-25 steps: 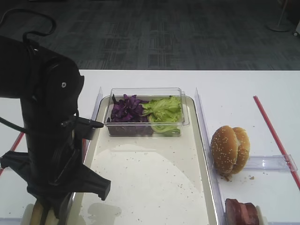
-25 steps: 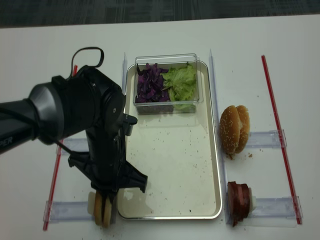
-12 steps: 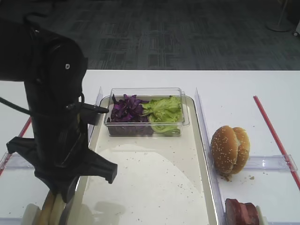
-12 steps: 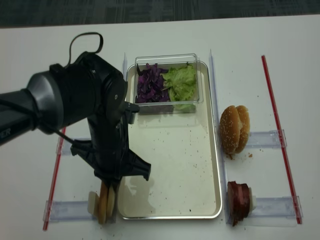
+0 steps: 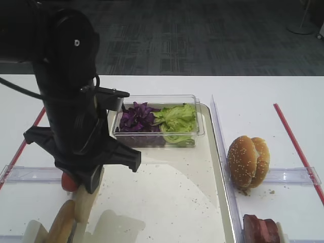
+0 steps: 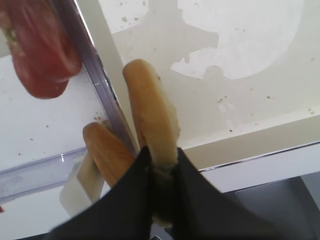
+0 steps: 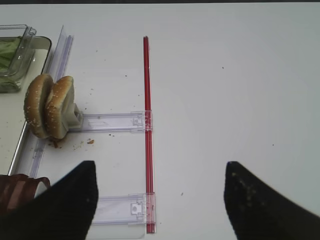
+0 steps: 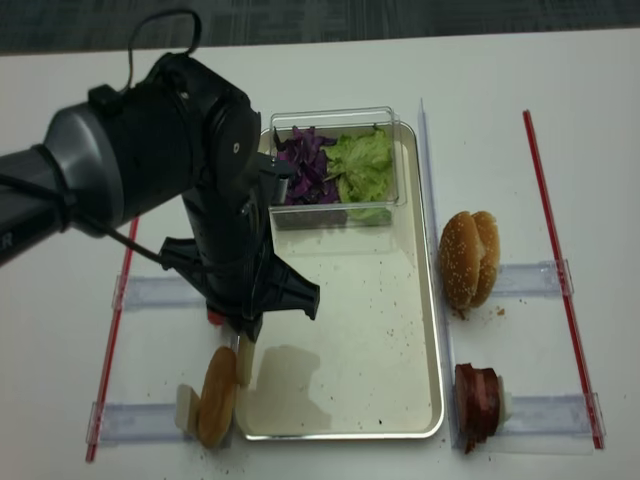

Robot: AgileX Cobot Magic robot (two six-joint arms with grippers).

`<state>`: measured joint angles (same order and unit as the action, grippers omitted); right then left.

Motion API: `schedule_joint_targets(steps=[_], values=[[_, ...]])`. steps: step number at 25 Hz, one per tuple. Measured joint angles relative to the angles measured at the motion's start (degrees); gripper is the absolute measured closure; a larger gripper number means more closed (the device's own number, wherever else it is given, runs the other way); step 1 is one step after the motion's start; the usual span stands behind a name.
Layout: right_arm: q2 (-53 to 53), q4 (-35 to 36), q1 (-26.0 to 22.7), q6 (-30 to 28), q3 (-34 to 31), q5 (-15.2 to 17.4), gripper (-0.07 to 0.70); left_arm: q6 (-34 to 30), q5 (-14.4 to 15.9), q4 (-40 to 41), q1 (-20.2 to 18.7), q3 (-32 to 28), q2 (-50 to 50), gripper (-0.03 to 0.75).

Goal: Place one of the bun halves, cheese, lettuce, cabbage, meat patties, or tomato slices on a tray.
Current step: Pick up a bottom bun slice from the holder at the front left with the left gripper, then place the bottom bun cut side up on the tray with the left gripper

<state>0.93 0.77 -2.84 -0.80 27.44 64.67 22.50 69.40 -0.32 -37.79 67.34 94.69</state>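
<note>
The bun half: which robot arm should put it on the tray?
Left. The left gripper is shut on the bun half, hanging at the tray edge. The right gripper is open, holding nothing, beyond the sesame buns.

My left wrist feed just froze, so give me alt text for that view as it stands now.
The left gripper is shut on a smooth golden bun half, held on edge above the cream tray near its rim. A second bun half stands in the clear rack outside the tray, and red tomato slices fill the upper left corner.
</note>
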Motion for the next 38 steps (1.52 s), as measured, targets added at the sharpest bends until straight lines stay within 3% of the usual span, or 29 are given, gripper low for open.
schedule_joint_targets(steps=[27, 38], values=[[0.0, 0.0, 0.0, 0.0, 0.0, 0.0, 0.08, -5.47, 0.1, -4.47, 0.0, 2.32, 0.0, 0.676], [0.0, 0.0, 0.0, 0.0, 0.0, 0.0, 0.08, -18.56, 0.1, -15.79, 0.0, 2.41, 0.0, 0.679]])
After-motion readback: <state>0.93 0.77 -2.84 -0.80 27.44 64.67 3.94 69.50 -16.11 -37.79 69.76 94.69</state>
